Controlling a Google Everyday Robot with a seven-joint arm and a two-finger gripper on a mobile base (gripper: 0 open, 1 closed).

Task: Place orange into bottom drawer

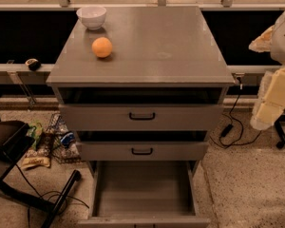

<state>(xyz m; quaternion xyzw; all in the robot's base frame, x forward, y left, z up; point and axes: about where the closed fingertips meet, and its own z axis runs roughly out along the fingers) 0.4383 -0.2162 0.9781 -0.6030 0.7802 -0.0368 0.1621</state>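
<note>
**Cabinet** [171, 46]: grey, three drawers, flat top; the reference for every place below.

**Orange** [102, 47]: on the cabinet top, left half, nearer the front edge than the back. Sits free, with nothing touching it.

**White bowl** [91, 17]: on the cabinet top, back left corner, just behind the orange and apart from it. Upright.

**Top drawer** [180, 118]: directly under the cabinet top, pulled out a little, black handle at the centre of its front.

**Middle drawer** [109, 151]: below the top drawer, also slightly out, with a smaller black handle.

**Bottom drawer** [142, 194]: lowest level of the cabinet, pulled far out toward the camera. Plain grey interior, low front panel.

**Gripper** [268, 113]: cream-coloured, hanging in the air to the right of the cabinet, higher than the cabinet top and well apart from the orange. Holds nothing that shows; it is open.

**Black cable** [232, 127]: on the floor to the right of the cabinet, running past its lower corner.

**Wire basket** [57, 127]: on the floor to the left of the cabinet, with packets lying in and around it.
</note>
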